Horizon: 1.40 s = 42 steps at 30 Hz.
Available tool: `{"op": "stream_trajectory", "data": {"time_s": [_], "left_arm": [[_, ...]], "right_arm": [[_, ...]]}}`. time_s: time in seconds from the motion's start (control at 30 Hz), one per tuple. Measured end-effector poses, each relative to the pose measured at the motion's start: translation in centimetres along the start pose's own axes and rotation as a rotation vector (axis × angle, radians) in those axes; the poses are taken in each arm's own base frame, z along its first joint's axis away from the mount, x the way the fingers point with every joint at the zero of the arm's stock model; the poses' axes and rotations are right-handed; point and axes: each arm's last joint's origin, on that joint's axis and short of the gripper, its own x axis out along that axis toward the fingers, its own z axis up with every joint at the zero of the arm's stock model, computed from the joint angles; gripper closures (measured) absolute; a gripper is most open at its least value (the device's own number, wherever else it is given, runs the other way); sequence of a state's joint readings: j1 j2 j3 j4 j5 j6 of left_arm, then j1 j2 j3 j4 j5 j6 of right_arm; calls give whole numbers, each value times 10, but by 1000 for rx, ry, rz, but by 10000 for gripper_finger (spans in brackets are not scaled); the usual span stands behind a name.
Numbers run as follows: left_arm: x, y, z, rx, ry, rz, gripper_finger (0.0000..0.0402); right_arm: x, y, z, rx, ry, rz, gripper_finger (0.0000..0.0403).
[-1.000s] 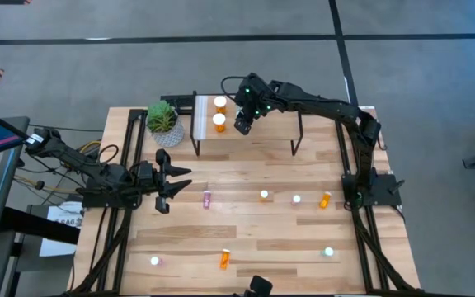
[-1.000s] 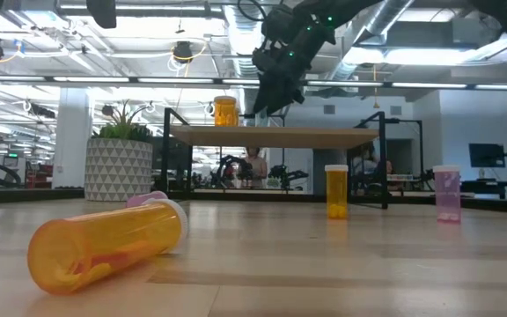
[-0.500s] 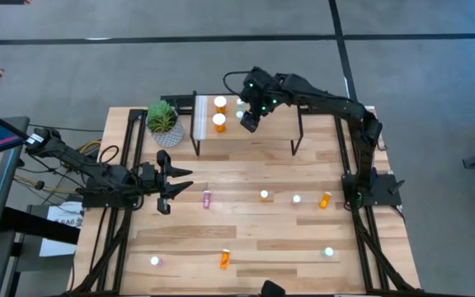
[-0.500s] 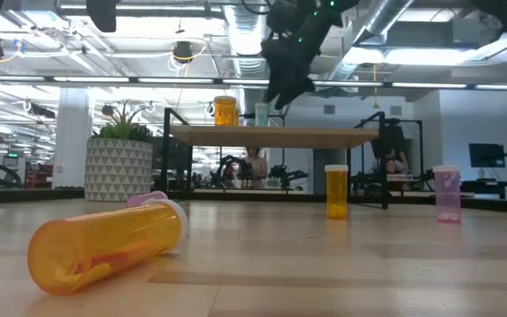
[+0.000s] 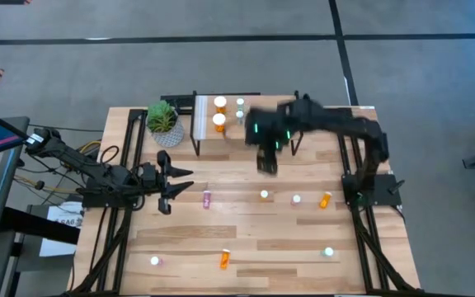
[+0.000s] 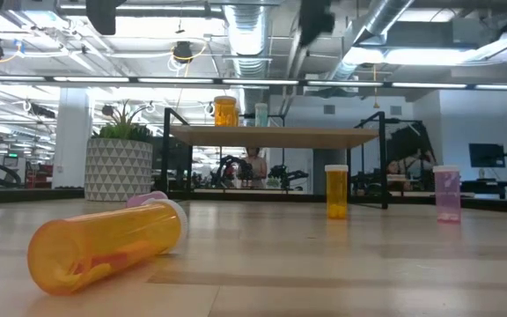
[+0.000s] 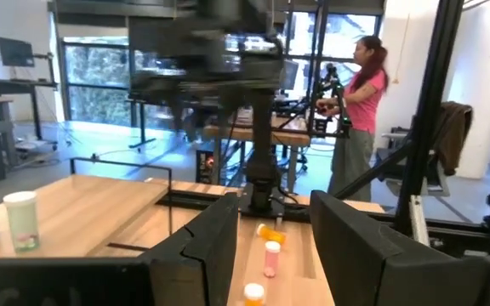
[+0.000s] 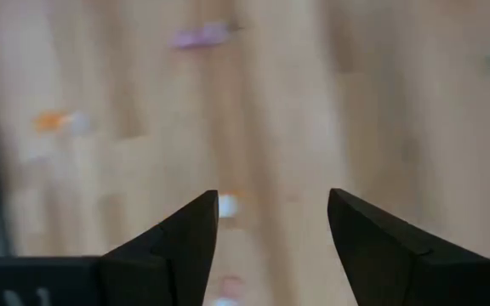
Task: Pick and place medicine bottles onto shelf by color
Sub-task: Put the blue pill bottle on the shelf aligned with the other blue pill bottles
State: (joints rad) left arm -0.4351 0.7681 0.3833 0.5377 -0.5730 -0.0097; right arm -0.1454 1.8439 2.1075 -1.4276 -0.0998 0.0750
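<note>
High view: right claw (image 5: 266, 165) part open and empty over the table (image 5: 246, 239).
From the left: left claw (image 5: 174, 183) waits open, empty; shelf (image 5: 262, 124) of pale wood on thin black legs holds two orange bottles (image 5: 219, 122) and two teal bottles (image 5: 240, 105). I would descend straight over one small white cap (image 5: 264, 195).

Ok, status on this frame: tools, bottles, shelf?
Right tool open, empty, off the shelf over the table. Left tool open, idle at the left edge. Two orange bottles and two teal bottles on the shelf. Nothing blocking.
</note>
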Motion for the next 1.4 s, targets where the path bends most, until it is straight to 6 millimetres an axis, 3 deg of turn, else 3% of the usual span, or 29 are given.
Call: {"op": "stream_trajectory", "data": {"time_s": [0.2, 0.33, 0.6, 0.77, 1.0, 1.17, 1.4], "left_arm": [[0, 0, 1, 8, -12, 17, 262], [0, 0, 2, 5, -16, 16, 262], [0, 0, 2, -22, -18, -8, 262], [0, 1, 5, -21, -41, 20, 262], [1, 4, 5, 2, -44, 61, 262], [3, 6, 4, 1, -39, 76, 262], [3, 6, 4, 1, -39, 72, 262]], "right_arm": [[-12, 99, -30, -108, -30, -56, 167], [-7, 149, -80, -92, -42, -183, 172], [-2, 180, -225, 336, -28, -151, 177], [9, 200, -281, 548, -3, -17, 178], [45, 228, -308, 602, 180, -93, 178], [70, 242, -310, 541, 193, -105, 178], [88, 243, -305, 514, 193, -164, 178]]}}
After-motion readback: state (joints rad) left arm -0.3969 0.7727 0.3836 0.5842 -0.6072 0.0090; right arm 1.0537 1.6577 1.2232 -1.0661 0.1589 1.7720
